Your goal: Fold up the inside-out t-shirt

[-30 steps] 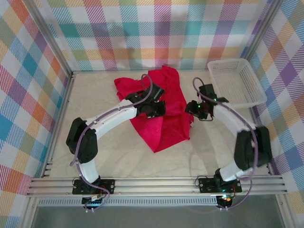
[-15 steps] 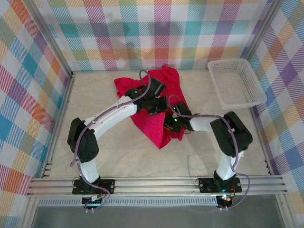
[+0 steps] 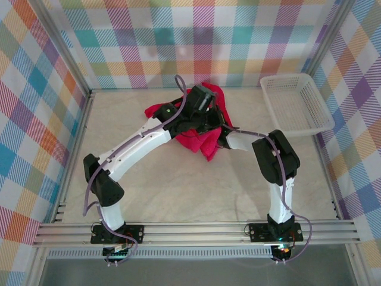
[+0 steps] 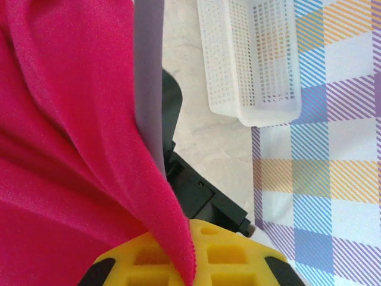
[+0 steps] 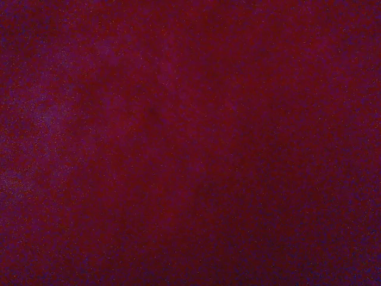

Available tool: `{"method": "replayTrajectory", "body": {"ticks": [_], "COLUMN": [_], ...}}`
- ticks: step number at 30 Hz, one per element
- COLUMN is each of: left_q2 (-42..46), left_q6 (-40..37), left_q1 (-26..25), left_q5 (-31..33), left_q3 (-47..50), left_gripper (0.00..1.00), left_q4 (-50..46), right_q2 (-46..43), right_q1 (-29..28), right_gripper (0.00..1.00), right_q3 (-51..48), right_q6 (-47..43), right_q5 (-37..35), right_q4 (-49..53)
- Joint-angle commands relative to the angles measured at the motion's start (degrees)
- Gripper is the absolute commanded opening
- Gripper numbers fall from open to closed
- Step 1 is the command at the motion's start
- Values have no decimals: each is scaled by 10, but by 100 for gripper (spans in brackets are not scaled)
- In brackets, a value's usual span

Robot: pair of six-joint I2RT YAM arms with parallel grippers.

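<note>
The beige table [image 3: 178, 190] carries the bunched red t-shirt [image 3: 203, 144] and a white basket [image 3: 294, 104].

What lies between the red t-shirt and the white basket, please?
Bare table separates the t-shirt from the basket in the top view; the right arm reaches across just nearer.

Near table [image 3: 178, 190] bare, red t-shirt [image 3: 205, 146] heaped centre-far, basket [image 3: 294, 104] far right
</note>
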State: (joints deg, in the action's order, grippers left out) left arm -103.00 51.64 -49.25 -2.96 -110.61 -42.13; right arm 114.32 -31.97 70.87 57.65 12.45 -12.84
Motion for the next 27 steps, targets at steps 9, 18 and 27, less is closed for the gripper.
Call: {"method": "replayTrajectory", "body": {"ticks": [9,18,27], "left_q2": [42,45,64], "left_q6": [-33,-18,-29], "left_q1": [4,9,9], "left_q5": [7,-18,-24], "left_q3": [18,17,-47], "left_gripper": [0,0,0], "left_q4": [-25,2,-21], "right_q2": [-136,22,179], "right_q1": [-5,-11,-41], "right_gripper": [78,81,87], "right_q3": [-26,103,246], "right_q6": [-73,-23,23], "right_q5": [-31,33,-83], "right_q4": [123,118,225]}}
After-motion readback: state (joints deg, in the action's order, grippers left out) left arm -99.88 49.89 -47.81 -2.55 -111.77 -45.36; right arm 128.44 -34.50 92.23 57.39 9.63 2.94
